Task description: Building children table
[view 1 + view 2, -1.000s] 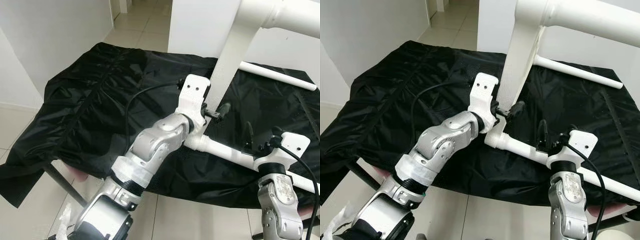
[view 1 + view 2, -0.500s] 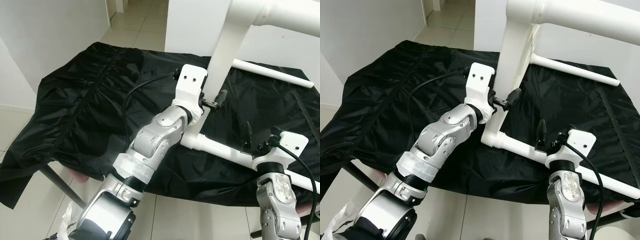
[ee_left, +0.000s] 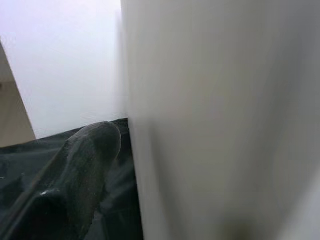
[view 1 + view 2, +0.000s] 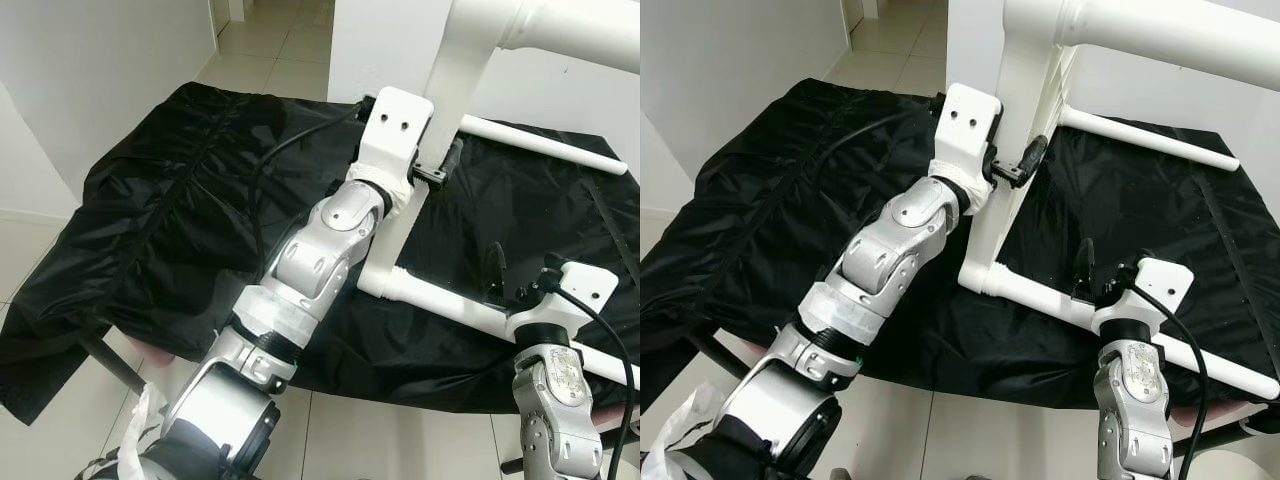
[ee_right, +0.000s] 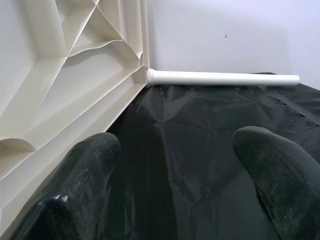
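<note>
While the left gripper (image 4: 1012, 160) clamps the upright white tabletop (image 4: 1015, 120) above the black-covered worktop (image 4: 190, 200), the right gripper (image 5: 175, 165) hangs open beside the tabletop (image 5: 60, 75). Assembly appears partial; legs look attached, the table not yet stood upright.

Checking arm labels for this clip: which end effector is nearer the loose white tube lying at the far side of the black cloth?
Left. The left end effector is up against the upright tabletop, close to the tube. The right end effector sits lower, at the near leg.
</note>
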Robot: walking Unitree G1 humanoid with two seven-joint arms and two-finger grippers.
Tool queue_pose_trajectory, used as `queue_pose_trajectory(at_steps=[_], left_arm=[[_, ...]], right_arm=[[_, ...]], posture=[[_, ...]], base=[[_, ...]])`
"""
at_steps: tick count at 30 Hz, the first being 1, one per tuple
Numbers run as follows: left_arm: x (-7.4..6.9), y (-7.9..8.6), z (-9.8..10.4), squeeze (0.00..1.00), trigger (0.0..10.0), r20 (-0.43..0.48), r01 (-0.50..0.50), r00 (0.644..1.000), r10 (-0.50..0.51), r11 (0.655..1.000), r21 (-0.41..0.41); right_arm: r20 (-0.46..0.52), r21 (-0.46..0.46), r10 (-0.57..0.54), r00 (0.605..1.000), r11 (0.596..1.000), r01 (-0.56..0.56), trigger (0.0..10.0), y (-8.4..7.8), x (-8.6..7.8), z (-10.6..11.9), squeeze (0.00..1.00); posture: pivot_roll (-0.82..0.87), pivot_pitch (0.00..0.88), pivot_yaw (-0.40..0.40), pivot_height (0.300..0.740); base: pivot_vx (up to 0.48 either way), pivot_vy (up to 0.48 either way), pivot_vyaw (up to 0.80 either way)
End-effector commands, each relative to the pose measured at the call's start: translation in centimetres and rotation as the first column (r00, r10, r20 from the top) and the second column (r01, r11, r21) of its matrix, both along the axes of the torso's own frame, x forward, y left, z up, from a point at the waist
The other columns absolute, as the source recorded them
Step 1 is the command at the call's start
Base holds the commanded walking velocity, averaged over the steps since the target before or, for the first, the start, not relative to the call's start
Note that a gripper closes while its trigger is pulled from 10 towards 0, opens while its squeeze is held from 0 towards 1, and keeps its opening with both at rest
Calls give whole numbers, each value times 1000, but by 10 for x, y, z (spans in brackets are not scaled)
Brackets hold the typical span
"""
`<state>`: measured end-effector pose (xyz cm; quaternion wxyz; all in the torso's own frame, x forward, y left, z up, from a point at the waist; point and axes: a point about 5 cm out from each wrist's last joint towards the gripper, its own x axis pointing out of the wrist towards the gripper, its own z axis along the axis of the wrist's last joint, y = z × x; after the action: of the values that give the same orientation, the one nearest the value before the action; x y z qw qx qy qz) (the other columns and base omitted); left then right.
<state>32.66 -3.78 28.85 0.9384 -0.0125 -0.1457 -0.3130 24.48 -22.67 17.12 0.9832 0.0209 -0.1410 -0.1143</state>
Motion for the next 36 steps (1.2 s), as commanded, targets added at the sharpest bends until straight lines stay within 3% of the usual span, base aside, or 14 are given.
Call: queue_pose_trajectory(at_steps=[1,6,7,8,16,22,24,27,30,33,36], left_arm=[[-5,-12,11,0,10000,-63,-224,974,217,965,-135],[-3,-17,11,0,10000,-65,-222,974,216,969,-106],[-2,-19,10,0,8471,-65,-226,973,221,970,-87],[-1,-20,9,0,0,-70,-228,972,223,971,-77],[2,-17,7,0,0,-73,-239,970,234,969,-70],[19,23,-2,0,0,-84,-362,930,357,931,-49],[20,29,-2,0,0,-79,-380,923,376,924,-47],[27,60,1,0,0,-50,-471,882,469,881,-46],[28,70,3,0,0,-46,-495,869,494,867,-46],[28,95,8,0,0,-12,-562,827,562,826,-46],[25,109,13,0,0,21,-604,796,605,796,-41]], right_arm=[[-22,5,-9,1000,1000,9,10000,-1,0,-4,0],[-21,7,-15,1000,1000,15,10000,-1,-1,-4,0],[-21,6,-18,1000,1000,18,10000,-1,-1,-4,0],[-21,9,-21,1000,1000,21,10000,-1,-1,-4,0],[-22,13,-27,999,1000,27,10000,0,-2,-6,0],[-29,16,-39,999,999,40,10000,0,-4,-9,0],[-30,17,-40,999,999,41,10000,-1,-4,-9,0],[-30,16,-38,999,999,38,10000,-1,-1,-10,0],[-30,16,-36,999,999,36,10000,-1,0,-10,0],[-30,13,-29,999,999,30,10000,0,2,-10,0],[-31,11,-24,999,1000,24,10000,0,3,-10,0]], posture=[[-121,95,-18,740],[-124,96,-10,740],[-124,96,-10,740],[-125,96,-7,740],[-127,99,4,740],[-118,95,6,740],[-118,95,6,740],[-106,88,2,740],[-102,86,-2,740],[-90,79,-10,740],[-88,78,-11,740]], base=[[0,0,0],[0,0,0],[0,0,0],[0,0,0],[0,0,0],[0,0,0],[0,0,0],[0,0,0],[0,0,0],[0,0,0],[0,0,0]])
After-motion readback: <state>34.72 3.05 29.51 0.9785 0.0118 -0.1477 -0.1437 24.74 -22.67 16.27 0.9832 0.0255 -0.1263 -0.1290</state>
